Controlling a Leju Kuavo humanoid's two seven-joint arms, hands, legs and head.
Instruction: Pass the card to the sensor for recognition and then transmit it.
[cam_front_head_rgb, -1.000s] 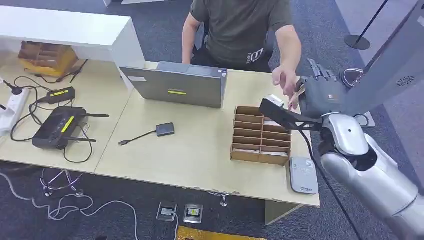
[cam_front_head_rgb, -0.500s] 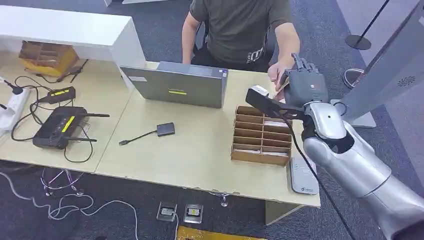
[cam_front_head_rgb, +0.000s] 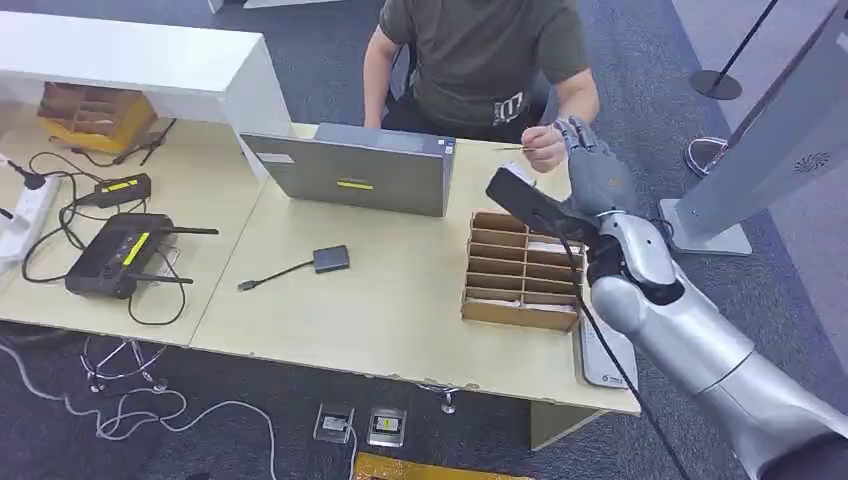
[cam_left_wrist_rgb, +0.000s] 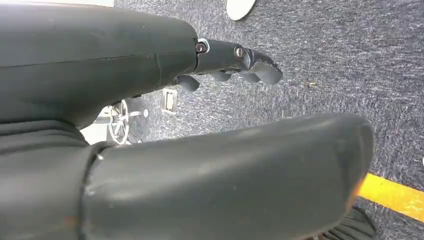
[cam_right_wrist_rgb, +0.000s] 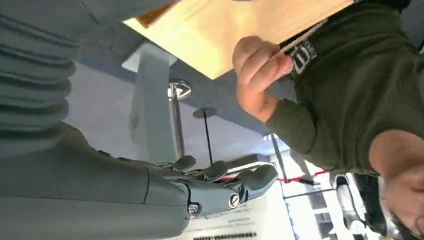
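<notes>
The right arm crosses the tabletop's right end, hiding much of the grey sensor pad and the far-right cells of the cardboard divider box. The card pinched in a seated person's hand shows edge-on as a thin line, its face unreadable. The person is cut off at the shoulders by the frame. The pad's printed markings are too small to read.

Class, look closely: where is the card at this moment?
In the head view the card is pinched in the person's hand, above the table's far edge, just beside the robot's right hand and right of the laptop.
</notes>
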